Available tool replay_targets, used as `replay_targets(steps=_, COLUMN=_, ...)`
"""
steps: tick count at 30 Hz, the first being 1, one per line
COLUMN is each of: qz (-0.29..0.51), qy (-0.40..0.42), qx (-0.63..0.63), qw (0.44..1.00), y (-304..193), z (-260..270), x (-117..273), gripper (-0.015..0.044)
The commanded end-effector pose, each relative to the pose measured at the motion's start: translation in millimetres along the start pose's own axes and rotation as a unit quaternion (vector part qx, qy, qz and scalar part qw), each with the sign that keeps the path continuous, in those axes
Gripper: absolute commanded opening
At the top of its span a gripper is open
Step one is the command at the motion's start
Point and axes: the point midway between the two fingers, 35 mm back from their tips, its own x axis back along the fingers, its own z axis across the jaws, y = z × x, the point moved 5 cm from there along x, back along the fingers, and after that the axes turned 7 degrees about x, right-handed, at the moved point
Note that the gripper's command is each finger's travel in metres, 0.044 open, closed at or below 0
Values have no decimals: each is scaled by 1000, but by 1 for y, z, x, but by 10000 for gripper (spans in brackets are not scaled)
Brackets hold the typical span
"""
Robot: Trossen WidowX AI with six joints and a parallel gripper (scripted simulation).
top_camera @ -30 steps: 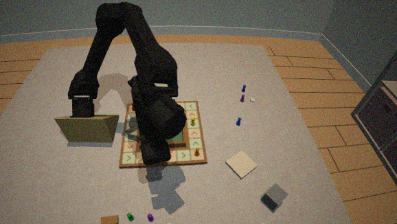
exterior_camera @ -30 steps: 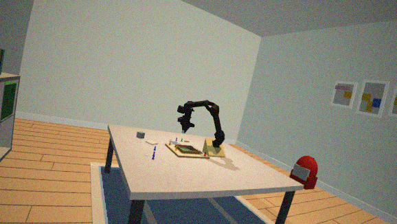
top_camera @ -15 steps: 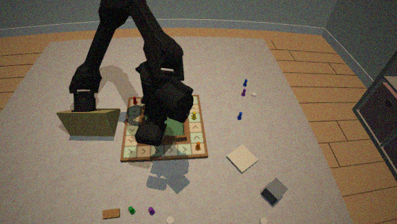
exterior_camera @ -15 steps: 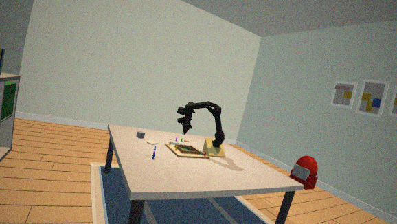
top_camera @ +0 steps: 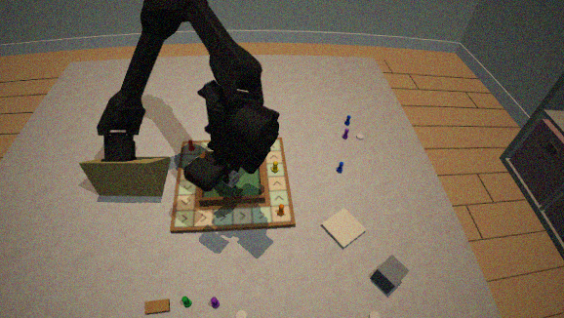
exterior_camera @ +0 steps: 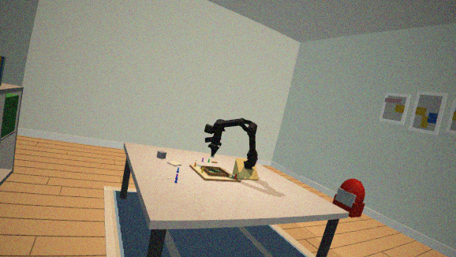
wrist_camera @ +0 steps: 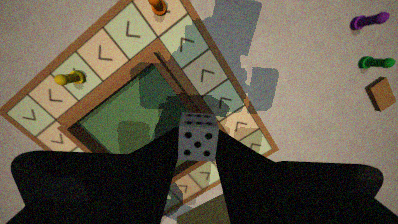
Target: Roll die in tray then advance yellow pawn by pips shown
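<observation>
My gripper (wrist_camera: pixel 197 134) (exterior_camera: pixel 213 154) is shut on the grey die (wrist_camera: pixel 198 137), above the tray. The die's side facing the wrist camera shows five pips. The tray (top_camera: pixel 234 200) (wrist_camera: pixel 107 91) has a green floor and a brown rim, and sits in the middle of the board (top_camera: pixel 234 227). The yellow pawn (top_camera: pixel 275 167) (wrist_camera: pixel 71 78) stands upright on a pale green square of the board's right column in the top view. The arm hides part of the tray and board there.
An orange pawn (top_camera: pixel 281 210) (wrist_camera: pixel 159 6) stands on the board's near right corner, a red pawn (top_camera: pixel 191 145) on its far left. A wedge block (top_camera: pixel 129 178) is beside the board. Off the board are a cream tile (top_camera: pixel 343 227), a grey box (top_camera: pixel 389 274) and a green pawn (top_camera: pixel 186 301).
</observation>
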Motion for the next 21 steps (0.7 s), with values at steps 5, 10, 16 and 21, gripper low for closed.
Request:
replay_targets(steps=5, qz=2, qy=0, qx=-110, qw=994, y=-10, z=19, x=-6, gripper=0)
replay_targets(steps=10, qz=4, qy=-4, qx=-180, qw=984, y=-18, z=29, x=-10, gripper=0)
replay_targets(steps=16, qz=5, qy=-2, qx=-263, qw=965, y=-26, z=41, x=-14, gripper=0)
replay_targets(steps=21, qz=7, qy=1, qx=-332, qw=943, y=-33, z=51, x=-17, gripper=0)
